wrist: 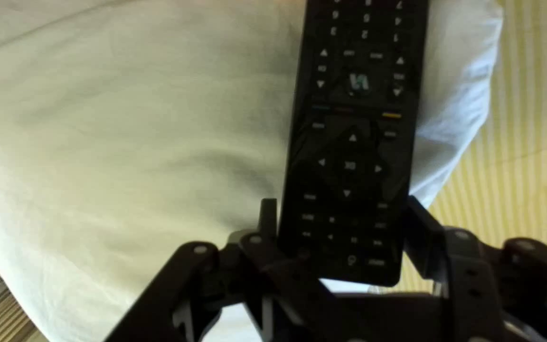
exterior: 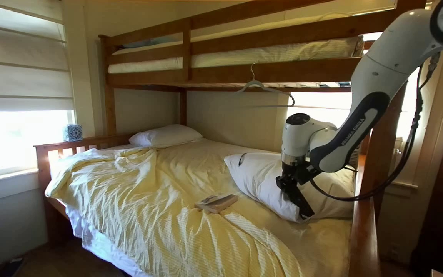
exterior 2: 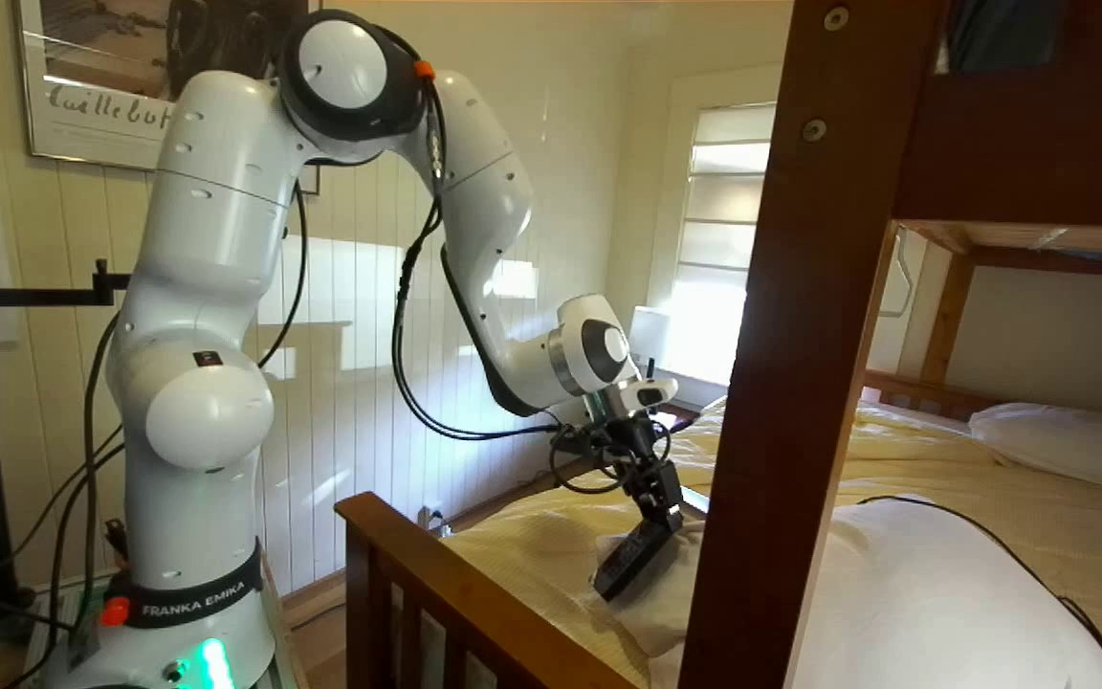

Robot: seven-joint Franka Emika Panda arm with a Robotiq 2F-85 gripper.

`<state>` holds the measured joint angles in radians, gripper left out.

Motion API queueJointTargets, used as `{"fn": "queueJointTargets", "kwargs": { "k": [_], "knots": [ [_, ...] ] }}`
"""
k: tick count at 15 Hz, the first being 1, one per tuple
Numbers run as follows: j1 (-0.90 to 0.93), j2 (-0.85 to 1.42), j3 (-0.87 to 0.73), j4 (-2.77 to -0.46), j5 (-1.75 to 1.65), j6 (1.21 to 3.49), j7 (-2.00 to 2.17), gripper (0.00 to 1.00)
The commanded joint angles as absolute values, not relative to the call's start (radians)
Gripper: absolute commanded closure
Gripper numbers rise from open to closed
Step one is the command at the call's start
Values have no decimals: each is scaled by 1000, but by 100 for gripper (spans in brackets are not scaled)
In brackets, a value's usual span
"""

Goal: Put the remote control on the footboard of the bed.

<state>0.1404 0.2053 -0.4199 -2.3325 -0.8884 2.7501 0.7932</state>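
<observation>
The black remote control (wrist: 349,156) is between the two fingers of my gripper (wrist: 339,216) in the wrist view; both fingers press its sides near one end. In both exterior views the remote control (exterior: 302,204) (exterior 2: 634,562) hangs tilted downward from my gripper (exterior: 285,182) (exterior 2: 663,507), at the corner of a white pillow (exterior: 262,179). I cannot tell whether it touches the pillow. The footboard shows as a brown board with a flat top edge (exterior: 363,231) (exterior 2: 484,584) and a tall post (exterior 2: 781,344). The bed (exterior: 190,173) has rumpled yellow sheets.
A book (exterior: 217,203) lies on the sheets. Another white pillow (exterior: 165,135) is at the far end. The upper bunk rail (exterior: 275,71) with a hanger (exterior: 254,84) is overhead. The tall post stands close beside the gripper in an exterior view. A black cable (exterior: 390,181) loops from the arm.
</observation>
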Motion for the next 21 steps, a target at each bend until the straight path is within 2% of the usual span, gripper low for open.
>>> {"fn": "queueJointTargets", "kwargs": {
  "k": [1, 6, 8, 12, 16, 19, 20, 21],
  "knots": [
    [92, 10, -371, -2491, -776, 2744, 544, 61],
    [-27, -95, -233, -2649, -501, 2733, 182, 61],
    [-68, -140, -227, -2647, -440, 2723, 75, 61],
    [-142, -234, -220, -2667, -435, 2842, 38, 61],
    [-145, -362, -204, -2685, -328, 2695, -54, 61],
    [-201, -398, -132, -2665, -409, 2606, 9, 61],
    [-207, -361, -119, -2654, -421, 2621, 6, 14],
    [-215, -330, -106, -2642, -432, 2625, 1, 18]
  ]
}}
